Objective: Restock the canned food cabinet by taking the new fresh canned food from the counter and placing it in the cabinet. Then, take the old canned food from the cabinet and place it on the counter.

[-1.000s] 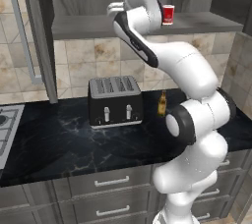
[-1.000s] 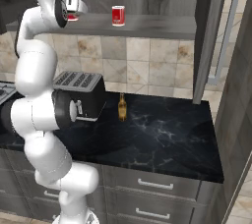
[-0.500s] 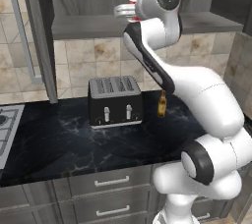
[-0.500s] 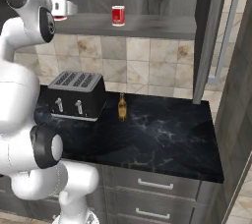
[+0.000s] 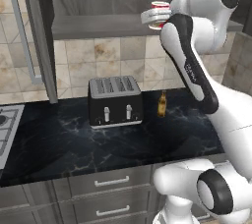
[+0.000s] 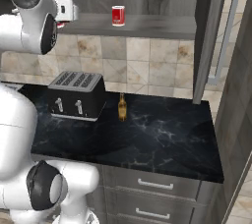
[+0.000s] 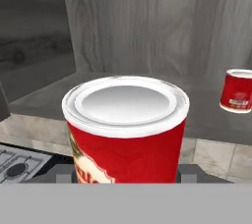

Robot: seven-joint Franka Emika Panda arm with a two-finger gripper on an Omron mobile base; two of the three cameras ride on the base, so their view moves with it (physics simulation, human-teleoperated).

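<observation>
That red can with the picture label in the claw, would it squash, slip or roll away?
The old canned food looks like a stiff metal cylinder with a raised rim, so it probably won't squash. Its smooth, glossy side could slip in a loose grip. Upright on the flat cabinet shelf it should stand steady; tipped sideways, its round body would likely roll.

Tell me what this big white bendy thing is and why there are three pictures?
It is a robot arm in a pretend kitchen. Two pictures come from cameras behind the arm, one on each side. The third comes from a camera on its hand. Its pincer is up by the cabinet shelf, holding a red can with a picture label, the old canned food. Another red can, the new fresh canned food, stands on the shelf. Down on the black counter sit a toaster and a little brown bottle.
</observation>
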